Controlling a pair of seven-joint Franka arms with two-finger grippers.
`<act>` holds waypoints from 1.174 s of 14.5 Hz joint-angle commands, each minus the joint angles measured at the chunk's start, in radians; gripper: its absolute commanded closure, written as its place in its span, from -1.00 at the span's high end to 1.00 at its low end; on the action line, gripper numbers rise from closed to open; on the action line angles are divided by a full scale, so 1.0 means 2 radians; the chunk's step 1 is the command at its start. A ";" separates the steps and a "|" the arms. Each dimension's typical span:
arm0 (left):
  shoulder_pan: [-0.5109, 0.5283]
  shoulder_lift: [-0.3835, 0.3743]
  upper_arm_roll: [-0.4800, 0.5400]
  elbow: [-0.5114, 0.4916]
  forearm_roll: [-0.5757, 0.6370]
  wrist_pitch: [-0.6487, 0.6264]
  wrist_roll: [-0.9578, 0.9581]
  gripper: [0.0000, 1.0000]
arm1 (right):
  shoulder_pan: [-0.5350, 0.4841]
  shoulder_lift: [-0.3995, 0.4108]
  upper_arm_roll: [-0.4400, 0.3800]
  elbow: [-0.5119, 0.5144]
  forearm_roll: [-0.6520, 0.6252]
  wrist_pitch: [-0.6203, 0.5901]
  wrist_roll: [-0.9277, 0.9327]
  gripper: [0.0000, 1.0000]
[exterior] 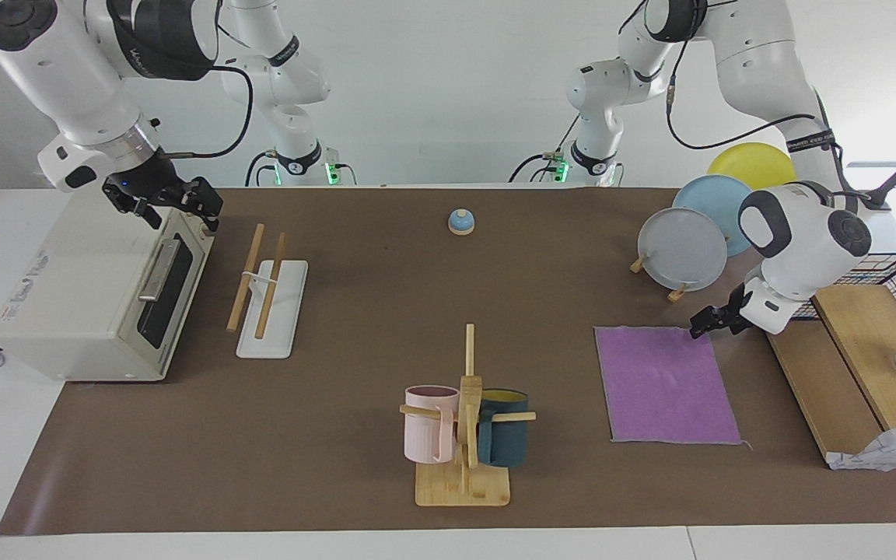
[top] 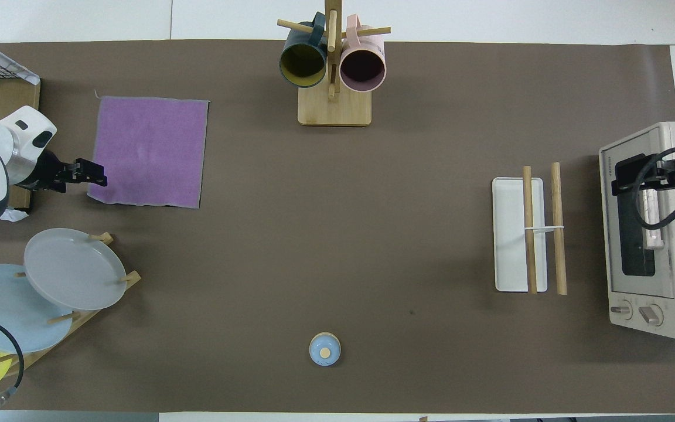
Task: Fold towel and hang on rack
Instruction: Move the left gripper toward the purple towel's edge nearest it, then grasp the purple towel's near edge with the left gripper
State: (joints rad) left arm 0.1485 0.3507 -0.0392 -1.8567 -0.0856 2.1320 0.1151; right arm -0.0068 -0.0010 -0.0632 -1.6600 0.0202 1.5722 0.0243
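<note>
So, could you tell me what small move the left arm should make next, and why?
Probably close the left gripper on the towel's corner nearest the robots. The gripper sits low and open right at that corner, and the towel lies flat and unfolded, purple face up. The right gripper waits over the toaster oven, beside the rack.

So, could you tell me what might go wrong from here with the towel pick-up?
1. The left tool sits low at one corner of the flat towel; lying flush on the mat, the cloth may slip out of a pinch.
2. The plate stand and wooden shelf flank that arm, so a wide lift could clip them.
3. The rack stands beside the toaster oven, near the right tool: a long carry.
</note>
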 commanded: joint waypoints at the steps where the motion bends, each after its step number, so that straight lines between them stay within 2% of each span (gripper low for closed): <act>1: 0.000 0.003 0.001 -0.006 -0.011 0.011 0.007 0.83 | -0.004 -0.003 0.002 0.000 0.000 -0.007 -0.013 1.00; 5: 0.009 0.009 0.000 -0.007 -0.011 0.018 0.007 0.51 | -0.004 -0.003 0.002 0.000 -0.001 -0.007 -0.011 1.00; 9: 0.009 0.018 0.000 -0.006 -0.023 0.033 0.007 0.48 | -0.004 -0.003 0.002 0.000 0.000 -0.007 -0.011 1.00; 10: 0.009 0.018 0.000 -0.007 -0.025 0.033 0.007 0.42 | -0.004 -0.003 0.002 0.000 0.000 -0.007 -0.011 1.00; 17: 0.009 0.017 0.000 -0.012 -0.025 0.032 0.007 -0.39 | -0.004 -0.003 0.002 0.000 0.000 -0.008 -0.011 1.00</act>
State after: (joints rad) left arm 0.1620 0.3887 -0.0374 -1.8597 -0.1189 2.1718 0.1151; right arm -0.0068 -0.0010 -0.0632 -1.6600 0.0202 1.5722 0.0243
